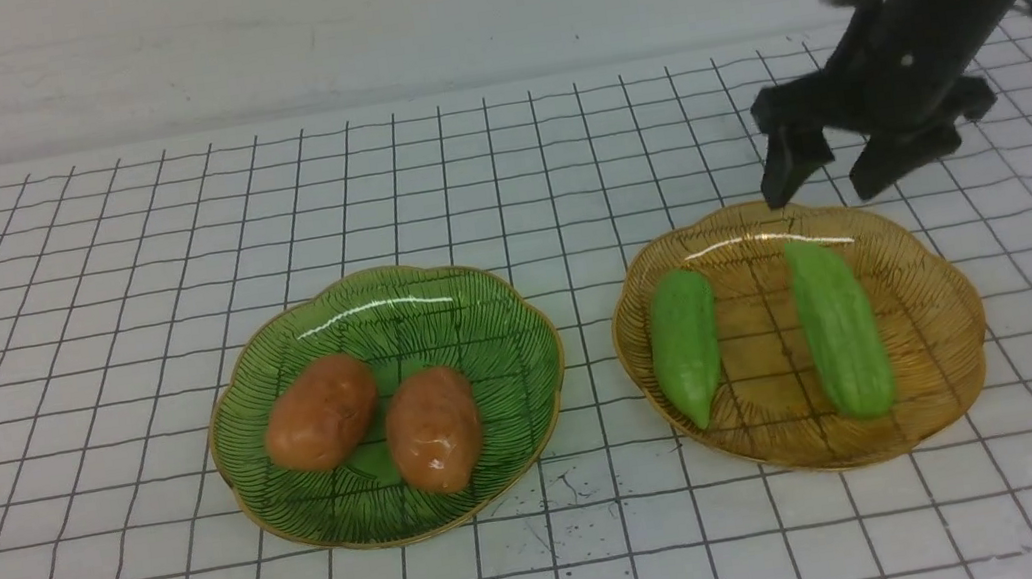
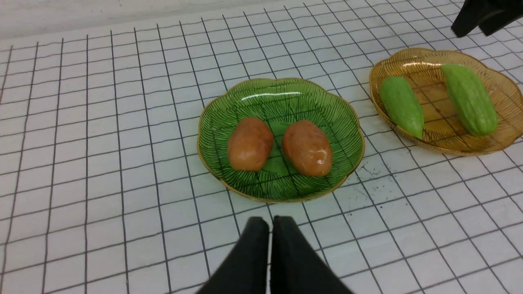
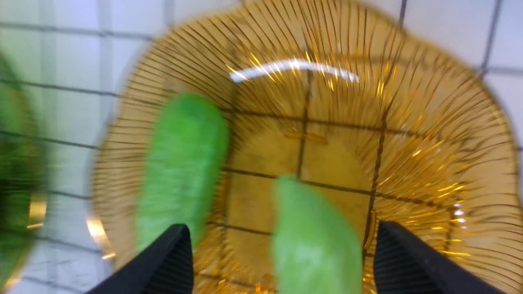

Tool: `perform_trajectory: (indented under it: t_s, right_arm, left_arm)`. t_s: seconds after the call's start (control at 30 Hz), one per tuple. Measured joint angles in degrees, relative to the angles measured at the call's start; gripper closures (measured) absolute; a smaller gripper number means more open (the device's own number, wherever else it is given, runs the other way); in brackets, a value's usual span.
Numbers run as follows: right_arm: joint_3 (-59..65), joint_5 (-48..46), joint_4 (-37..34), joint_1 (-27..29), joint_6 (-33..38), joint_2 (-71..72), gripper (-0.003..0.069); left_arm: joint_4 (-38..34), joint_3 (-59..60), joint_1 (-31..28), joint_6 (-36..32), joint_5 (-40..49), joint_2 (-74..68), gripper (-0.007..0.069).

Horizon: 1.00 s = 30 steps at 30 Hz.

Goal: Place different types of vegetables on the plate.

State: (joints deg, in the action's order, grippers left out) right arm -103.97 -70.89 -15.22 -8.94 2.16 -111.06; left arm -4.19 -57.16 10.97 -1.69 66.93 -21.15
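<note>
Right gripper (image 1: 826, 183) hangs over the far rim of the amber plate (image 1: 953, 309), jaws wide apart, nothing in them. First cucumber toy (image 1: 839, 327) lies in that plate just below the gripper, second cucumber toy (image 1: 686, 346) beside it, apart. Left gripper (image 2: 270, 222) is closed and empty above the gridded table (image 1: 72, 291). Both potato toys (image 1: 321, 413) (image 1: 434, 429) sit side by side in the green plate (image 1: 396, 296).

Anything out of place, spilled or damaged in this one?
Nothing spilled or broken. The potatoes sit on the green plate, the cucumbers on the amber plate. Only oddity: dark specks on the table near the gap between the plates.
</note>
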Motion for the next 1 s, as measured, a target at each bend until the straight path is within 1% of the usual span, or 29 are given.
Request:
perform_trajectory:
  t_s: [0.07,0.1,0.17,0.2,0.23,0.3,0.33,0.4,0.43,0.47,0.5,0.53,0.57,0.63,0.7,0.73,0.77,0.87,0.9,0.97,1.0]
  right_arm:
    - [0.06,-0.06,0.00,0.00,0.06,2.72,0.0127]
    - [0.06,-0.28,0.00,0.00,0.15,9.15,0.0149]
    - [0.06,-0.38,0.00,0.00,0.52,14.24,0.0176]
    - [0.06,-0.38,0.00,0.00,0.69,14.99,0.0180]
    - [0.06,-0.45,0.07,0.00,1.37,21.12,0.0223]
    - [0.06,-0.84,0.89,0.00,1.74,28.71,0.0293]
    - [0.06,-1.14,1.76,0.00,1.93,33.08,0.0342]
    - [0.38,-1.42,2.99,0.00,2.00,38.78,0.0411]
    - [1.22,-1.42,3.71,0.00,2.07,43.17,0.0463]
    - [1.75,-1.42,3.81,0.00,2.13,44.66,0.0481]
    - [4.87,0.21,4.63,0.00,2.17,50.88,0.0547]
    - [7.79,2.57,4.83,0.00,2.17,54.92,0.0585]
    - [12.22,6.60,5.04,0.00,2.17,60.12,0.0624]
    - [20.72,13.71,5.24,0.00,2.17,68.29,0.0655]
    - [29.96,23.41,5.39,0.00,2.17,75.82,0.0666]
    - [37.56,30.89,5.39,0.00,2.17,81.52,0.0670]
    - [42.71,34.85,5.39,0.00,2.17,84.31,0.0671]
    - [60.90,57.07,5.90,0.00,2.17,98.49,0.0671]
    - [62.96,58.37,5.96,0.00,2.19,100.08,0.0671]
    - [72.50,70.89,6.03,0.00,2.19,108.36,0.0673]
    - [73.07,71.56,6.03,0.00,2.24,108.36,0.0673]
  left_arm:
    - [-0.18,0.64,0.00,0.00,-1.22,0.00,0.0632]
    - [-0.89,1.84,0.00,0.06,-3.45,0.00,0.0632]
    - [-1.70,3.39,0.00,0.11,-6.27,0.00,0.0632]
    - [-1.70,3.56,0.00,0.11,-6.27,0.00,0.0632]
    - [-2.52,4.82,0.00,0.11,-8.39,0.00,0.0632]
    - [-3.54,6.53,0.00,0.11,-11.46,0.00,0.0632]
    - [-4.13,7.55,0.00,0.04,-13.79,0.00,0.0632]
    - [-4.54,9.10,0.00,-0.14,-16.33,0.00,0.0632]
    - [-4.53,9.79,0.00,-0.28,-17.82,0.00,0.0632]
    - [-4.58,9.96,0.00,-0.28,-17.82,0.00,0.0632]
    - [-4.63,11.56,0.00,-0.47,-20.55,-0.05,0.0632]
    - [-4.68,12.20,0.00,-0.47,-22.00,-0.05,0.0632]
    - [-4.68,13.04,0.00,-0.47,-23.55,-0.10,0.0632]
    - [-4.68,14.54,0.00,-0.47,-26.37,-0.35,0.0632]
    - [-4.68,16.26,0.00,-0.47,-29.66,-0.60,0.0632]
    - [-4.68,16.88,0.00,-0.47,-30.75,-0.60,0.0632]
    - [-4.68,17.52,0.00,-0.47,-31.83,-0.60,0.0632]
    - [-3.89,19.76,0.00,-0.47,-34.43,-0.60,0.0632]
    - [-3.72,19.86,0.00,-0.47,-34.43,-0.60,0.0632]
    - [-2.25,20.60,0.00,-0.47,-34.65,-0.60,0.0632]
    - [-2.25,20.60,0.00,-0.47,-34.65,-0.60,0.0632]
